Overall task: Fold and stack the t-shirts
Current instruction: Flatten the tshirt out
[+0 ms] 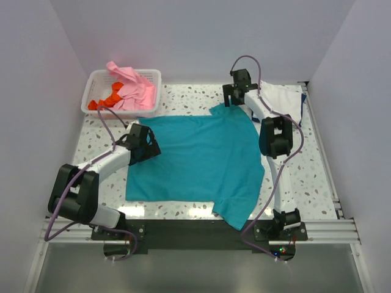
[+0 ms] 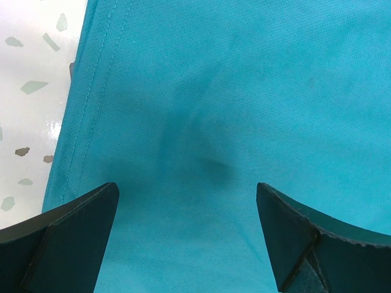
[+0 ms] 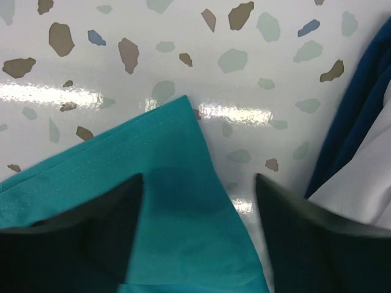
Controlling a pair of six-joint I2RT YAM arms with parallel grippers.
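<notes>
The teal t-shirt (image 1: 198, 162) lies spread flat on the table, one sleeve hanging over the near edge. My left gripper (image 1: 142, 139) is open over the shirt's far left part; its fingers stand apart above the teal cloth (image 2: 201, 122) near the hem. My right gripper (image 1: 235, 94) is open at the shirt's far right sleeve corner (image 3: 183, 177), fingers either side of it. A white shirt and a dark blue shirt (image 1: 282, 101) lie at the far right. Pink (image 1: 131, 88) and orange-red (image 1: 110, 96) shirts fill the basket.
A white slatted basket (image 1: 96, 79) stands at the far left corner. The speckled table (image 1: 305, 177) shows on the right and along the left edge. Walls close in on both sides. The dark blue cloth (image 3: 360, 116) lies close to my right fingers.
</notes>
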